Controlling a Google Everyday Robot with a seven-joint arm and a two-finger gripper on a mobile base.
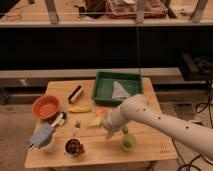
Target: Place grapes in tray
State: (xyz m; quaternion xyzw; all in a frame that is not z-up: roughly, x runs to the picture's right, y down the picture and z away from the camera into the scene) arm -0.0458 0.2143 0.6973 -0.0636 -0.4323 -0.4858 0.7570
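Dark reddish grapes (75, 146) sit in a small cup (67, 150) at the near left of the wooden worktop (150, 150), to the left of the end effector (108, 132) and a little nearer; the end effector hangs low over the middle of the worktop, part open, and whether it holds anything cannot be told. The green tray (104, 89) lies beyond the end effector on the far side, its long side running left to right, so grapes and tray sit in roughly opposite directions from it. No brand, label or writing can be read.
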